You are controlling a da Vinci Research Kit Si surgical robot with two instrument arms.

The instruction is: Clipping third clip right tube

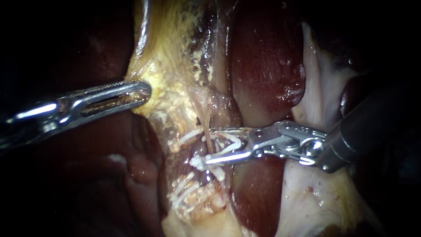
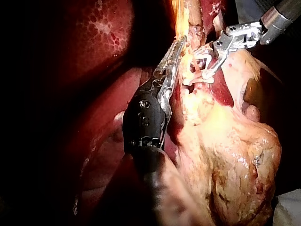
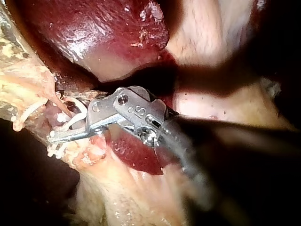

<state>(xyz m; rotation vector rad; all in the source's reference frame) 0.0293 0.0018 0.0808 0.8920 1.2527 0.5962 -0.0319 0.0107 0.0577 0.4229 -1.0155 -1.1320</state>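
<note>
My right instrument (image 1: 205,146) comes in from the right and holds a white clip (image 1: 228,142) between its spread jaws. The clip straddles a thin tan tube (image 1: 205,127) that runs down through the yellowish tissue. Other white clips (image 1: 184,138) (image 1: 184,193) sit on the tissue beside and below it. My left instrument (image 1: 142,92) is shut on the edge of the yellow fatty tissue (image 1: 171,66) at the upper left. The right wrist view shows the jaws (image 3: 66,127) with the clip (image 3: 75,117) against the strands. In the left wrist view both instruments (image 2: 176,52) (image 2: 207,70) meet the tissue.
Dark red liver (image 1: 263,66) lies just behind the right instrument's jaws and again below them (image 1: 254,197). Pale whitish tissue (image 1: 320,87) runs along the right. A dark red lobe (image 1: 109,145) fills the lower left under the left shaft.
</note>
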